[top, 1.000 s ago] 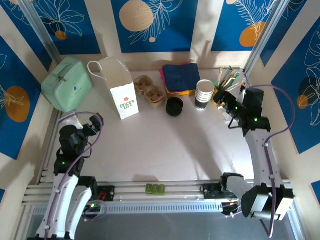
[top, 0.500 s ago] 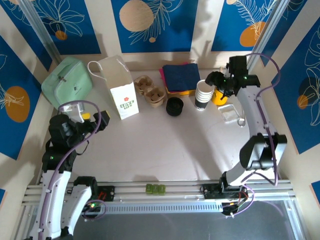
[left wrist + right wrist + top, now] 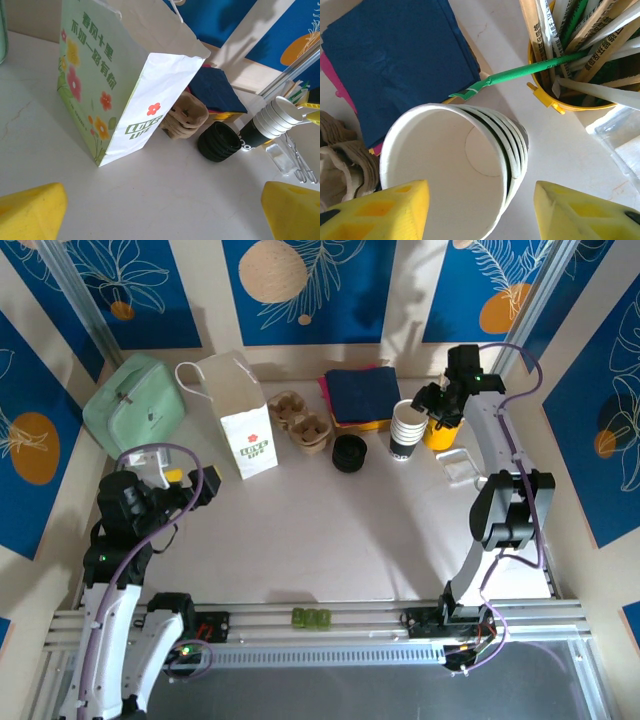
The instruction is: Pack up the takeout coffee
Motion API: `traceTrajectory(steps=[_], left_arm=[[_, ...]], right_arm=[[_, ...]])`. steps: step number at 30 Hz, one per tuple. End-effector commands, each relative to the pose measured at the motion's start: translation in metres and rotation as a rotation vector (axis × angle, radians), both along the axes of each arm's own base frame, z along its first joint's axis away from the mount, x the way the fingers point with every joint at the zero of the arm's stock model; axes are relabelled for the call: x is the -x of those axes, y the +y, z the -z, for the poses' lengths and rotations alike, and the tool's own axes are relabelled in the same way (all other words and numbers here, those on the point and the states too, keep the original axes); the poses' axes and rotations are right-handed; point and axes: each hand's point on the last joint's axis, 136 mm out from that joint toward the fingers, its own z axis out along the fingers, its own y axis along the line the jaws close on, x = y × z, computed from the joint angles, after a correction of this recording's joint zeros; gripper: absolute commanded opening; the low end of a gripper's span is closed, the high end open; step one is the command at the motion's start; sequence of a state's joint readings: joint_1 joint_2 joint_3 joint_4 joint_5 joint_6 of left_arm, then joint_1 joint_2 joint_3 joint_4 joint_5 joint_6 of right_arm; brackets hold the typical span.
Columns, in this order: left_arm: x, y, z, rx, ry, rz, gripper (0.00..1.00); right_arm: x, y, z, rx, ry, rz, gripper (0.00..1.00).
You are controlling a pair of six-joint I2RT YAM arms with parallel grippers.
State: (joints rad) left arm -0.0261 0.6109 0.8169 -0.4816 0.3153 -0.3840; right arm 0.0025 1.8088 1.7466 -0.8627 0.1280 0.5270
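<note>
Observation: within the last second the right arm has swung from the right-hand side of the table to the back. The right gripper [image 3: 432, 400] now sits at the stack of takeout cups [image 3: 408, 428].

On the right wrist camera its fingers [image 3: 400, 207] stand apart, one either side of the top cup's open rim [image 3: 450, 165]. They have narrowed since a second ago. I see no clamp yet; the far finger is clear of the cup wall.

The stack stands upright at the back, between the black lid [image 3: 349, 452] and the yellow stick holder [image 3: 440, 432], just beside the navy napkins [image 3: 362, 392].

The left gripper [image 3: 195, 485] is fully spread and empty, facing the white paper bag [image 3: 240, 415].

Assessment: the pick is starting; nothing is packed. The cups are nested, so I may lift more than one.
</note>
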Motion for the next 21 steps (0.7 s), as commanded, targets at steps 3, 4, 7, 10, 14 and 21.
traceTrajectory(steps=[3,4,7,10,14,21], left_arm=[[-0.002,-0.004,0.0,0.012,-0.011,0.028,0.99],[-0.002,-0.004,0.0,0.012,-0.009,0.026,0.99],[-0.004,-0.003,0.005,0.014,0.002,0.019,0.99],[-0.004,-0.004,0.006,0.025,0.006,0.021,0.99],[-0.004,-0.004,0.007,0.029,0.009,0.024,0.99],[-0.004,-0.003,0.008,0.027,0.009,0.019,0.99]], right_arm=[[0.0,-0.005,0.003,0.017,0.02,-0.005,0.57],[0.0,-0.005,0.004,0.014,0.022,-0.004,0.57],[-0.001,-0.006,0.007,0.015,0.028,-0.004,0.56],[-0.001,-0.008,0.011,0.014,0.033,-0.003,0.54],[-0.002,-0.01,0.013,0.01,0.038,-0.002,0.51],[-0.007,-0.006,0.012,-0.002,0.038,-0.011,0.44]])
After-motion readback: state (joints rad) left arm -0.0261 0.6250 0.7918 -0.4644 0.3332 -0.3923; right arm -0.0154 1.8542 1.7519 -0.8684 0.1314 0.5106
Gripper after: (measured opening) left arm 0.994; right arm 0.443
